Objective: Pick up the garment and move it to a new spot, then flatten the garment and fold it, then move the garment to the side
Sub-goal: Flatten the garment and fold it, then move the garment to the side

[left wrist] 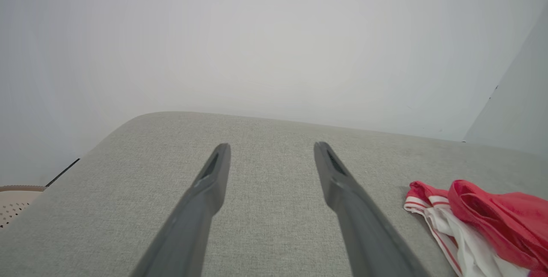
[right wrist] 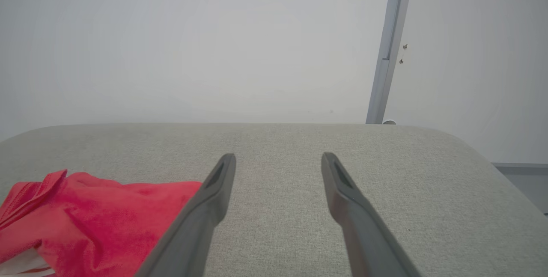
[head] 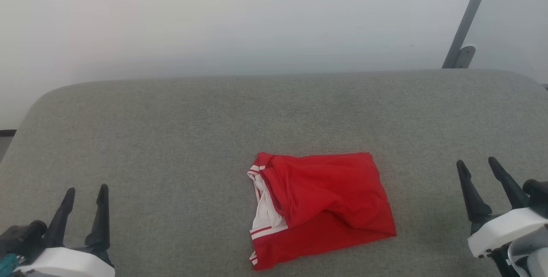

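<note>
At the lower left, the left gripper (head: 87, 188) hovers well above the grey padded surface (head: 171, 114), its fingers spread and empty, pointing away from the robot. The garment (head: 325, 208) lies mid-surface as a loosely folded red bundle with a white striped sleeve at its left edge, well apart from both claws. Lifting it cleanly likely means pinching through all layers at both side edges. The right gripper (head: 476, 160), at the lower right, is likewise spread and empty.
</note>
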`<state>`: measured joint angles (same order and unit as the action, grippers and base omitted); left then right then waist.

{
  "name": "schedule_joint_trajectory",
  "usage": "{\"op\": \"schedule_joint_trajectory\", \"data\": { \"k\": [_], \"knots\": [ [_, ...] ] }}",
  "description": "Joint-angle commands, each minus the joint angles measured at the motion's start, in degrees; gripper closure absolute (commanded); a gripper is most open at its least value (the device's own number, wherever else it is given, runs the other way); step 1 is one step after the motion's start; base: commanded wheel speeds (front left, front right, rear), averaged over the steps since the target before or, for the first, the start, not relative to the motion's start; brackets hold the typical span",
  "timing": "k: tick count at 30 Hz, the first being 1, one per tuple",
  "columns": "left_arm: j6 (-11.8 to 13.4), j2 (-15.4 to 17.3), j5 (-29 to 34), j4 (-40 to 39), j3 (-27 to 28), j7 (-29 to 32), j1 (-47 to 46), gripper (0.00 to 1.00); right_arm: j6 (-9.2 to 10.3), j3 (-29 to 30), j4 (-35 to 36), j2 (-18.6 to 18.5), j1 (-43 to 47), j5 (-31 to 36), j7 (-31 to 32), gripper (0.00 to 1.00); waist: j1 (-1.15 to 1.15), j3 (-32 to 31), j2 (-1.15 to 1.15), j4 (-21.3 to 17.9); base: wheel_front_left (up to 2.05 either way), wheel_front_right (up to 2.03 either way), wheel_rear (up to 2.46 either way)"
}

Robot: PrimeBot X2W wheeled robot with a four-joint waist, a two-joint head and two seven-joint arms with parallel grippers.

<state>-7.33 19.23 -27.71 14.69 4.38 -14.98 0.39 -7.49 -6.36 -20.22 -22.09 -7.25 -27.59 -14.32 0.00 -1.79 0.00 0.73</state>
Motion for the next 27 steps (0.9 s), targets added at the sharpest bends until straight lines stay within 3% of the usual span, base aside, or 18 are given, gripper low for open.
{"op": "schedule_joint_trajectory", "data": {
  "k": [1,9,14,27],
  "knots": [
    [-0.14,0.12,0.08,-0.02,-0.12,-0.27,0.05,0.00,0.00,0.03,0.02,0.13,0.51,0.33,-0.38,0.00,0.00,-0.01,0.00,0.06,0.00,0.00,0.00],
    [-0.14,0.20,-0.33,-0.02,-0.79,-0.27,-0.45,0.00,0.00,-0.87,-0.23,0.31,0.27,-0.29,0.21,0.00,0.00,0.24,0.00,0.74,0.00,0.00,0.00],
    [-0.14,0.15,-0.52,-0.06,-1.73,-0.27,-0.87,0.00,0.00,-3.38,-0.47,-0.01,-0.67,-1.80,4.62,0.00,0.00,0.66,0.00,2.46,0.00,0.00,0.00],
    [-0.14,-0.77,-1.00,0.69,-4.69,-0.27,-2.17,0.00,0.00,-10.72,-2.22,-2.16,-6.50,-6.48,26.60,0.00,0.00,3.65,0.00,8.45,0.00,0.00,0.00]
  ]
}}
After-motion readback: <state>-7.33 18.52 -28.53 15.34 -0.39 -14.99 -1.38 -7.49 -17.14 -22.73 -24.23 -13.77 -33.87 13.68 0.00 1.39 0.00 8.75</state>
